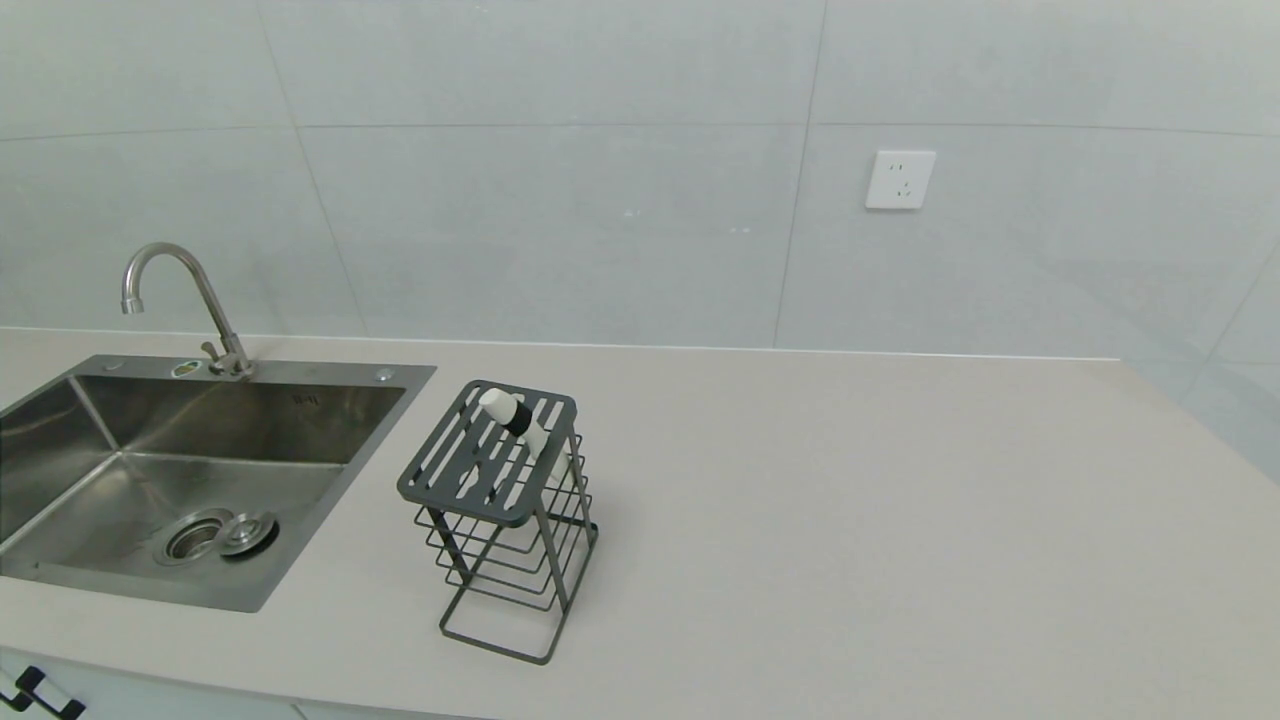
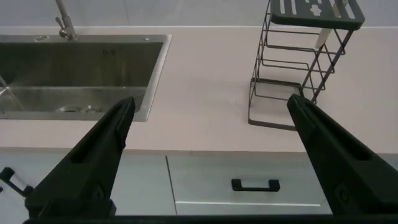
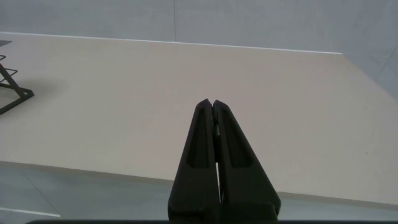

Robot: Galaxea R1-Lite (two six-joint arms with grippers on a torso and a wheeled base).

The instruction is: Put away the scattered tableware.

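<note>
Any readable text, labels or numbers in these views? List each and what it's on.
Nothing legible.
Small green-and-yellow sticker on the rim of the stainless steel sink: too small to read.
Dark stamped mark on the sink's back inner wall: blurred, unreadable.
White wall socket: no print visible.

sink (image 1: 300, 372): brushed steel, satin sheen | tap (image 1: 190, 275): polished metal, glossy | rack (image 1: 465, 505): formed of dark metal wire, matt-coated | table (image 1: 850, 520): pale, smooth, matt | wall (image 1: 600, 200): tiled, smooth, faintly glossy
</note>
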